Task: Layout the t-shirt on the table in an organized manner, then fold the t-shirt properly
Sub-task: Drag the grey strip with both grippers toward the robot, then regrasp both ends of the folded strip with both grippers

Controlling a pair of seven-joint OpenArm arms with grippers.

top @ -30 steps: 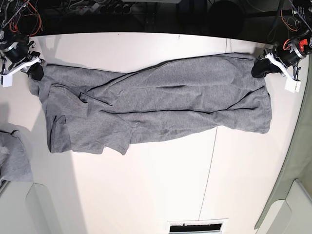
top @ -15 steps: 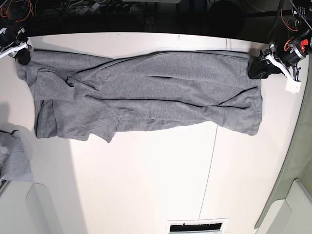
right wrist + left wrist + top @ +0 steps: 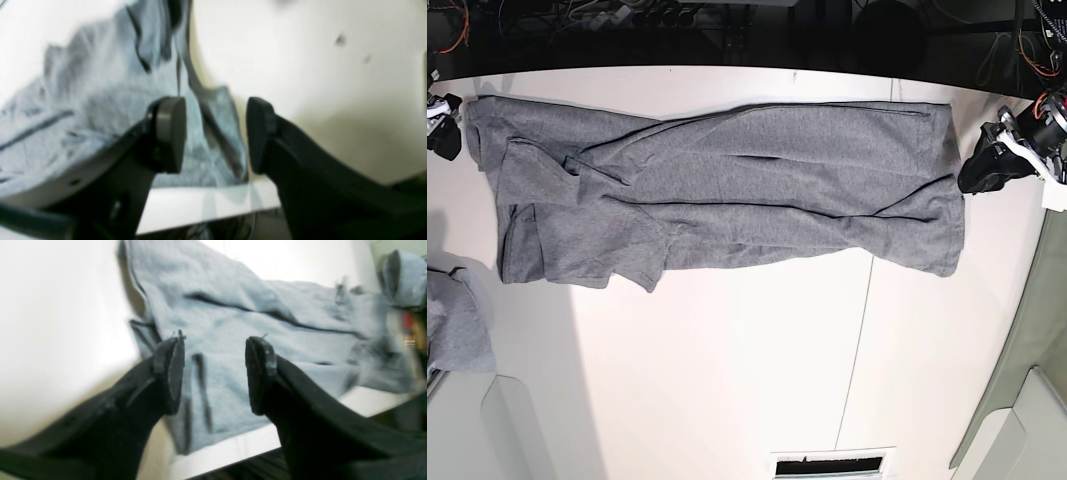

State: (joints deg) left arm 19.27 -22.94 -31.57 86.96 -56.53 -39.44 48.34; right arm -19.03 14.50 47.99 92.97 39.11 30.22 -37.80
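Currently, the table (image 3: 727, 380) carries the t-shirt (image 3: 727, 190), which lies stretched lengthwise along the far side with creases and a folded-over section at the base view's left end. The left gripper (image 3: 213, 373) has its jaws spread and empty just off the shirt's end on the base view's right, and the right gripper (image 3: 215, 133) is likewise parted and holds nothing beside the opposite end. 1 smaller bunch of grey cloth (image 3: 455, 325) sits at the table's left edge, apart from the shirt.

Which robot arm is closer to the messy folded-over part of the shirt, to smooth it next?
Probably the right gripper: the heather-grey cotton t-shirt is rumpled at its end; the open left gripper faces the flatter hem.
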